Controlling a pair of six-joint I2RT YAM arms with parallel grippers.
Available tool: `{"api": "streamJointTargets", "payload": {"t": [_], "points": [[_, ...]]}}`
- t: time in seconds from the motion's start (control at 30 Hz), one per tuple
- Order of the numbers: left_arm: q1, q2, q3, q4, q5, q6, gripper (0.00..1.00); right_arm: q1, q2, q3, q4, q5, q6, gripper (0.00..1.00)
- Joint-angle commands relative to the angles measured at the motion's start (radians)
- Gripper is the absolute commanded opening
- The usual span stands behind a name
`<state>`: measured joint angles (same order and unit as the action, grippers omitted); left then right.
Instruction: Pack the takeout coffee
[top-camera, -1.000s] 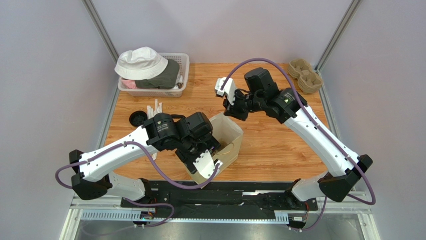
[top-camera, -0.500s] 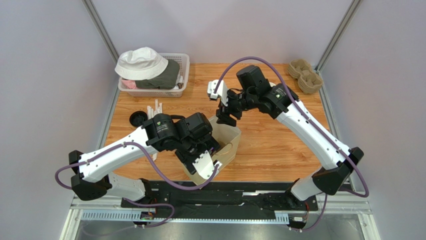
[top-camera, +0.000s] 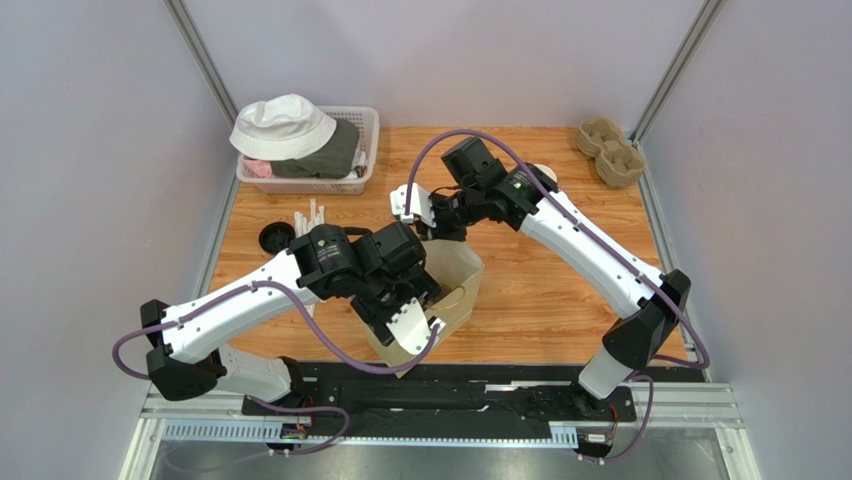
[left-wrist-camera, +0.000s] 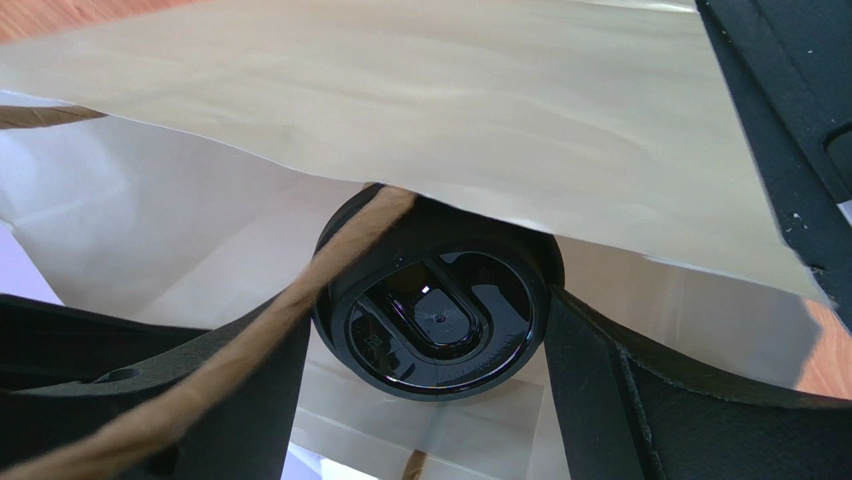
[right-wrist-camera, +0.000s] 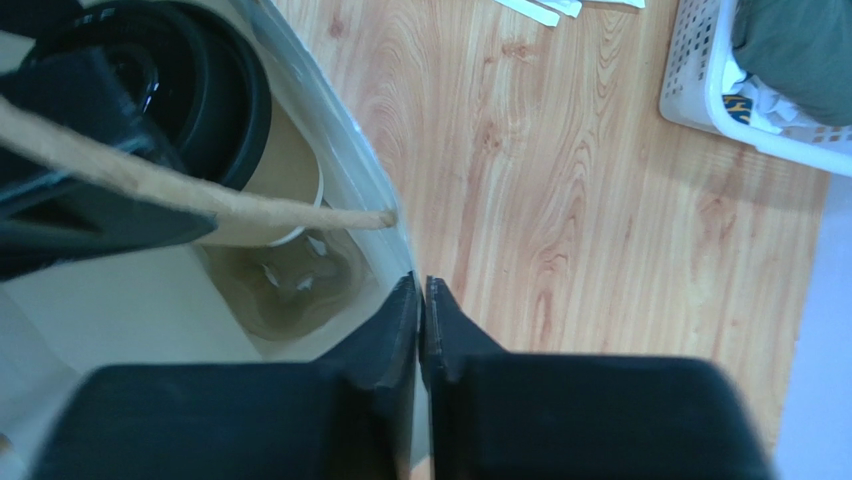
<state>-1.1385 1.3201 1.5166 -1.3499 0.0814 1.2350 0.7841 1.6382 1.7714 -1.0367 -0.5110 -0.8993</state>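
Note:
The takeout coffee, a tan paper cup with a round black lid, is inside the open brown paper bag. My left gripper is shut on the cup just below the lid, one black finger on each side, and reaches into the bag. A twine handle crosses the lid. My right gripper is shut on the bag's far rim; in the top view it is at the bag's upper edge. The cup is hidden in the top view.
A white basket with a white hat and clothes stands at the back left. A moulded pulp cup tray is at the back right. A flat black disc and white packets lie left of the bag.
My right arm has swung left and down to the bag's far rim and pinched it. My left arm has stayed in the bag with the cup.

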Motion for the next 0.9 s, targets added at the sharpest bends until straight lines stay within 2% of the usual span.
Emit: {"api": "streamJointTargets", "payload": {"t": [0.0,0.4,0.63,0.77,0.83,0.87], "points": [[0.036,0.008,0.019,-0.008,0.04,-0.002,0.18,0.001,-0.035,0.024,-0.048,0.037,-0.026,0.0],[0.08,-0.012,0.022,-0.009,0.078,0.009,0.18,-0.038,-0.135,-0.052,-0.051,0.103,0.189,0.0],[0.112,-0.002,0.028,-0.014,0.09,0.015,0.18,-0.043,-0.182,-0.07,-0.112,0.051,0.281,0.0],[0.126,0.034,0.057,-0.017,0.118,-0.003,0.18,-0.043,-0.202,-0.098,-0.201,-0.085,0.323,0.0],[0.134,0.047,0.083,-0.023,0.135,-0.018,0.18,-0.043,-0.199,-0.092,-0.22,-0.087,0.335,0.0],[0.135,0.059,0.091,-0.026,0.138,-0.02,0.17,-0.043,-0.199,-0.084,-0.227,-0.068,0.341,0.07]]}}
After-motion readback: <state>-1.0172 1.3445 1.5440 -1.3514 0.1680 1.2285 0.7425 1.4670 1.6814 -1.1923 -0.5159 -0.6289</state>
